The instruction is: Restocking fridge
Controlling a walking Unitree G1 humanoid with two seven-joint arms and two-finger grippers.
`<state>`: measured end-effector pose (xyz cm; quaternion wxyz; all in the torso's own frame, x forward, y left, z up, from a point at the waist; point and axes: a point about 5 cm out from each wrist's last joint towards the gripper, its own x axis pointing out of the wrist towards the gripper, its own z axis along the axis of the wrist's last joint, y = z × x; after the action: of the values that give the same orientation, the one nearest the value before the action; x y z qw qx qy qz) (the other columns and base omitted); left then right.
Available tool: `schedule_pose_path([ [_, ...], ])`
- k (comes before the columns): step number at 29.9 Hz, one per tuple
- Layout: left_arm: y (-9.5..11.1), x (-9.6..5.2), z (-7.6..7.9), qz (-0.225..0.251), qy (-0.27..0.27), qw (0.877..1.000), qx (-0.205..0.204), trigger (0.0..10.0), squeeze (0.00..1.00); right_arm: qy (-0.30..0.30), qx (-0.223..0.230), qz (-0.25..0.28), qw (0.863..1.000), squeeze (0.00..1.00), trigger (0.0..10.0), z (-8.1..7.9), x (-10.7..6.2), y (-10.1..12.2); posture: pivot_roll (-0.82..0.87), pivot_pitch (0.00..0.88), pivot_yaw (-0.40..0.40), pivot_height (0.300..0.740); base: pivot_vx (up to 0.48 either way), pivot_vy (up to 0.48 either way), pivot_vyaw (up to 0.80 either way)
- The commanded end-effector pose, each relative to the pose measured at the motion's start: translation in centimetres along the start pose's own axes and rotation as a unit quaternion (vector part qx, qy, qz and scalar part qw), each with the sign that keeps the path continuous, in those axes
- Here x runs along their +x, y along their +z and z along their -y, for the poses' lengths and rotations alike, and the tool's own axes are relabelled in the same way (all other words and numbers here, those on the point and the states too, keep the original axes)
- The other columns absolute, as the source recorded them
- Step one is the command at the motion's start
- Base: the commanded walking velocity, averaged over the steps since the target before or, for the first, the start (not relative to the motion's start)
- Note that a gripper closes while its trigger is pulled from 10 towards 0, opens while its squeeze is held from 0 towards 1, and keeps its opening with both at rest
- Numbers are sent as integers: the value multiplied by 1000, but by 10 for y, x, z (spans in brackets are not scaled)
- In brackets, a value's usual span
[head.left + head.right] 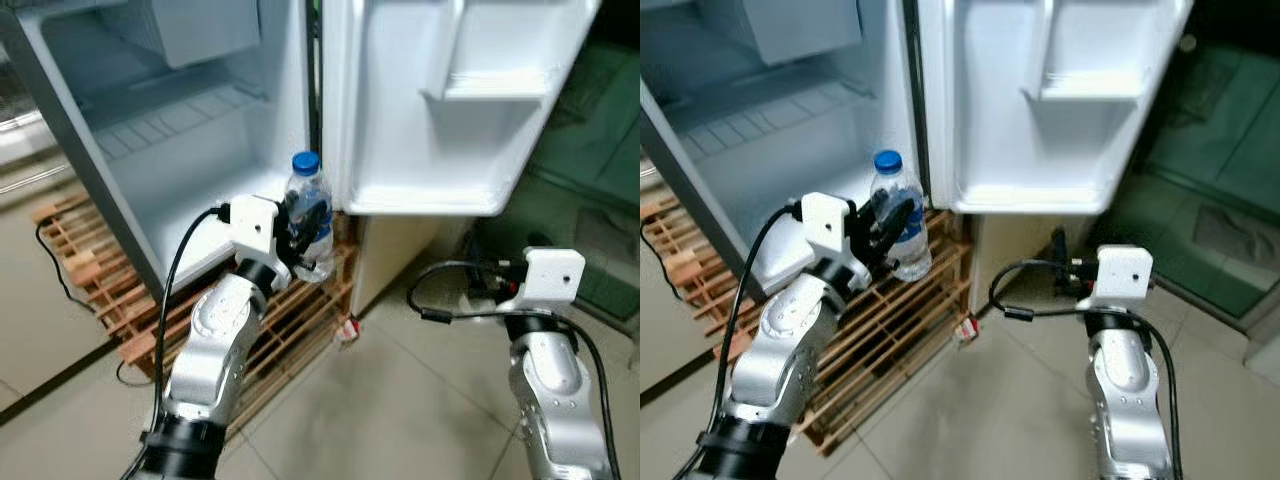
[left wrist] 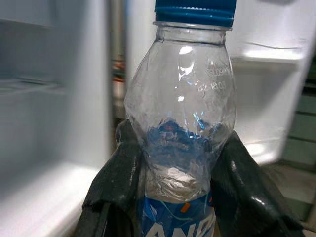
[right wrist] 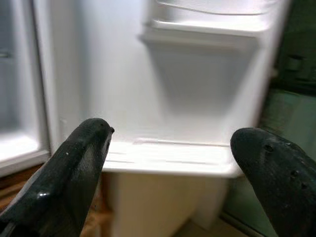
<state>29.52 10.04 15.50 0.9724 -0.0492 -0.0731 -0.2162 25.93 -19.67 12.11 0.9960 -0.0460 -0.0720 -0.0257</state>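
**Bottle held at the mouth of the open fridge**

The fridge (image 1: pixel 170 170) stands open, its white cavity wide and free in front of the left arm, with a ribbed shelf (image 1: pixel 180 120) at mid height. The fridge door (image 1: pixel 440 110) is swung out to the right; its lower door bin (image 1: pixel 420 195) juts forward with a rounded lip, and a smaller door shelf (image 1: pixel 495 85) sits above it. Between cabinet and door runs the dark hinge edge. Under the fridge lies a wooden slatted pallet (image 1: pixel 290 320) on a tiled floor (image 1: pixel 400 400).

The left gripper (image 1: pixel 305 238) is clenched around a clear water bottle (image 1: pixel 308 215) with a blue cap (image 1: pixel 306 162); the fingers (image 2: pixel 118 173) press the body on both sides just above the blue label. The bottle is upright, just in front of the hinge edge, above the pallet.

The right gripper (image 3: pixel 168 163) is lower, facing the door bin, fingers spread apart and holding nothing. The bin seems near to it, though the blur makes this uncertain.
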Motion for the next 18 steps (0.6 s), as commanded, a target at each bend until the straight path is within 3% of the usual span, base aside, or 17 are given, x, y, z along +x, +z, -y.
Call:
schedule_pose_path([
  [1, 10, 2, -1, 24, -4, 1000, 9, 10000, 0, 7, 1, 9, 1000, 0, 10000, -4, 2, 5, -132, 0, 9, 740, 480, 0, -775],
  [4, 12, 3, 2, 27, -11, 1000, 6, 10000, 0, 8, 4, 9, 1000, 0, 10000, -3, 2, 6, -133, 0, 9, 740, 441, 0, -754],
  [16, 15, 11, 3, 21, -11, 1000, 14, 10000, 0, 2, 5, 15, 1000, 0, 10000, -2, 2, 7, -140, 0, 17, 740, 0, 0, -743],
  [18, 16, 11, 5, 25, -17, 999, 13, 10000, 0, 0, 2, 20, 1000, 0, 10000, -1, 2, 9, -140, 0, 17, 740, 0, 0, 0],
])
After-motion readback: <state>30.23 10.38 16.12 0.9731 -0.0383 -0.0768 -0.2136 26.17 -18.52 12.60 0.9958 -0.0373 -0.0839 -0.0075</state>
